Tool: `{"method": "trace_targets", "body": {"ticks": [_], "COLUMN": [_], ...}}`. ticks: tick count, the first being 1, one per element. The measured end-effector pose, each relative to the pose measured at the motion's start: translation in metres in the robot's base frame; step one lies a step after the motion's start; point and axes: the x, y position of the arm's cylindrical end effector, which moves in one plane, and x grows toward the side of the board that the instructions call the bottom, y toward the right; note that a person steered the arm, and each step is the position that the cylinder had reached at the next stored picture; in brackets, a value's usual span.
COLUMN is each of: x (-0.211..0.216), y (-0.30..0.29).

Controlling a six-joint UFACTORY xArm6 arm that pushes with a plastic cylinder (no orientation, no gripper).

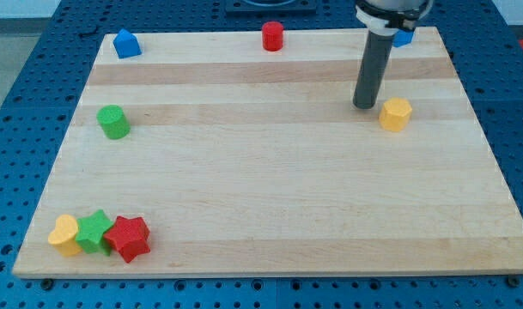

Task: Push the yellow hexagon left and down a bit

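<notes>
The yellow hexagon (396, 113) lies on the wooden board (270, 197) at the view's right, in the upper half. My tip (364, 105) rests on the board just to the left of the hexagon and slightly above it, with a small gap between them. The dark rod rises from the tip to the view's top edge.
A blue block (126, 43) sits at the top left, a red cylinder (272, 36) at top centre, and a blue block (404, 38) partly hidden behind the rod. A green cylinder (113, 122) is at left. A yellow heart (64, 234), green star (94, 230) and red star (129, 238) cluster at bottom left.
</notes>
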Motion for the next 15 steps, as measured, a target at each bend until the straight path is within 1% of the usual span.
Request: {"method": "trace_targets", "body": {"ticks": [1, 2, 3, 4, 5, 6, 11, 12, 13, 14, 15], "x": [-0.033, -0.037, -0.016, 0.0, 0.014, 0.022, 0.022, 0.04, 0.07, 0.074, 0.068], "y": [0.037, 0.097, 0.123, 0.107, 0.071, 0.05, 0.045, 0.028, -0.014, -0.039, -0.02]}}
